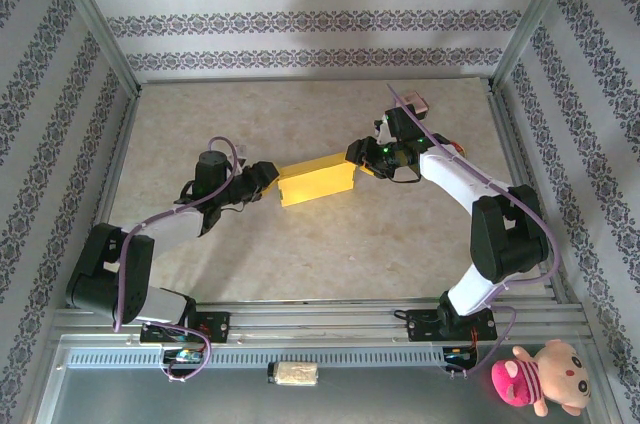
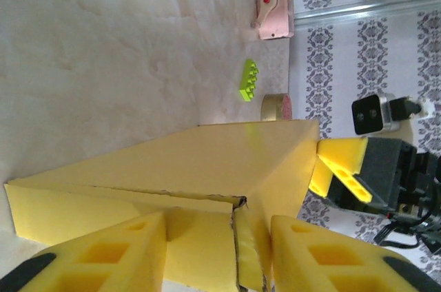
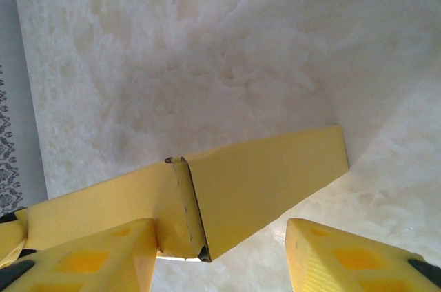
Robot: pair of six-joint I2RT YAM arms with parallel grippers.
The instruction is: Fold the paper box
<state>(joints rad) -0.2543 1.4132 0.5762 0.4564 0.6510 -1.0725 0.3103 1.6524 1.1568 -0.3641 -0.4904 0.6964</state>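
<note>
The paper box (image 1: pixel 318 182) is held up, folded into a yellow block, above the middle of the table, one arm at each end. My left gripper (image 1: pixel 270 182) is at its left end. In the left wrist view the yellow fingers (image 2: pixel 103 251) press both sides of the box's end (image 2: pixel 207 237), where a flap edge (image 2: pixel 241 251) stands slightly open. My right gripper (image 1: pixel 360 162) is at the right end. In the right wrist view the box (image 3: pixel 262 189) lies between the jaws. One finger (image 3: pixel 103 257) touches the tucked flap; the other finger (image 3: pixel 344 257) stands well clear.
A small pink box-like item (image 2: pixel 272 13) sits at the far right of the table, with a green brick (image 2: pixel 249 79) and a tape roll (image 2: pixel 277 107) near it. A pink plush toy (image 1: pixel 540 379) lies beyond the front rail. Patterned walls enclose the table.
</note>
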